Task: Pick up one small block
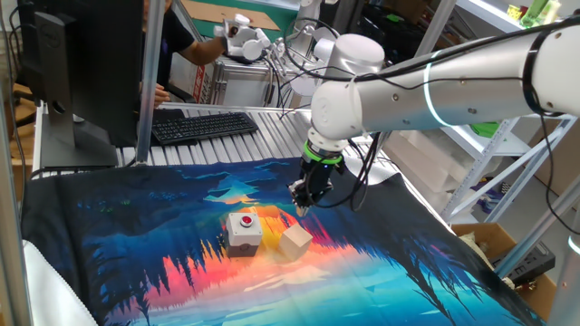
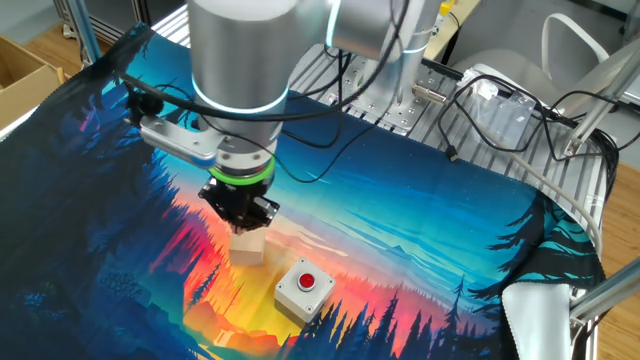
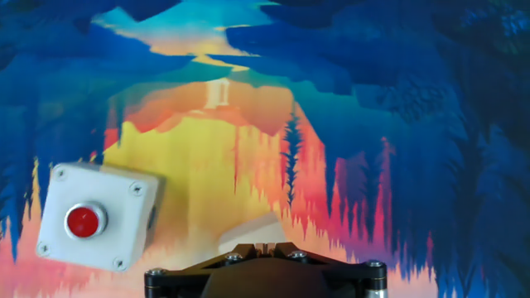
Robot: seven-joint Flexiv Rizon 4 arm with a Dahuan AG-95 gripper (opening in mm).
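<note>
The small block [image 1: 295, 241] is a plain light-tan wooden cube lying on the printed cloth, just right of the grey button box. It also shows in the other fixed view [image 2: 248, 247] and in the hand view [image 3: 251, 231], where the hand partly hides it. My gripper [image 1: 302, 203] hangs a little above the block, not touching it. In the other fixed view the gripper [image 2: 243, 217] is right over the cube. In the hand view the gripper [image 3: 261, 243] has its fingertips together and nothing between them.
A grey box with a red round button [image 1: 243, 228] stands beside the block, also in the other fixed view [image 2: 304, 289] and the hand view [image 3: 93, 217]. A keyboard [image 1: 203, 124] and monitor [image 1: 77, 63] stand at the back. Cables [image 2: 480, 110] lie beyond the cloth.
</note>
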